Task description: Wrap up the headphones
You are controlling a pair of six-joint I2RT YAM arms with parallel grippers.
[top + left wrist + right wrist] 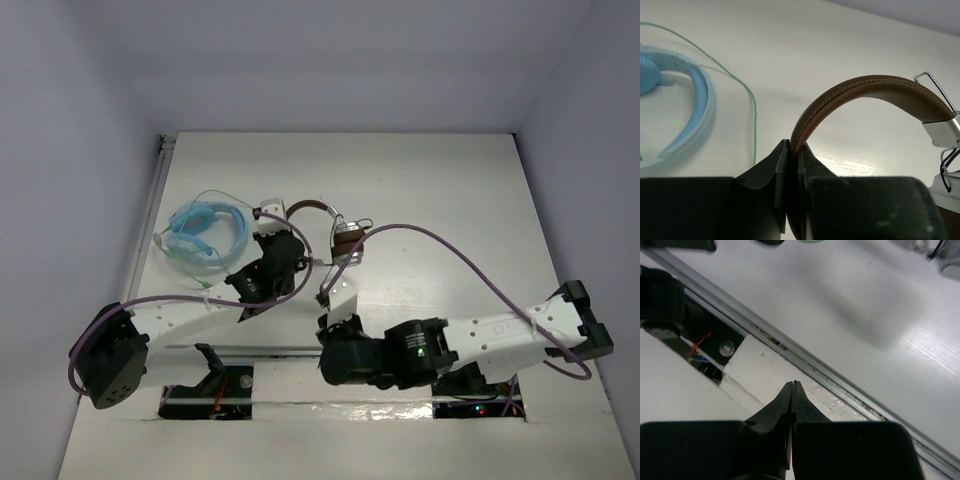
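Close by, the right fingers (792, 392) are pressed together, holding nothing, high over the bench (850, 305). Further back, the left fingers (782, 162) pinch the brown band of the headphones (875, 87), mid-bench, near the blue headphones (690, 115). I think the band should be held steady while the thin cable (946, 170) goes round

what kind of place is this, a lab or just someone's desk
Most likely a robot lab bench: a white table boxed in by plain walls, a left arm and right arm bolted at its near edge, and only brown headphones and blue headphones as props.
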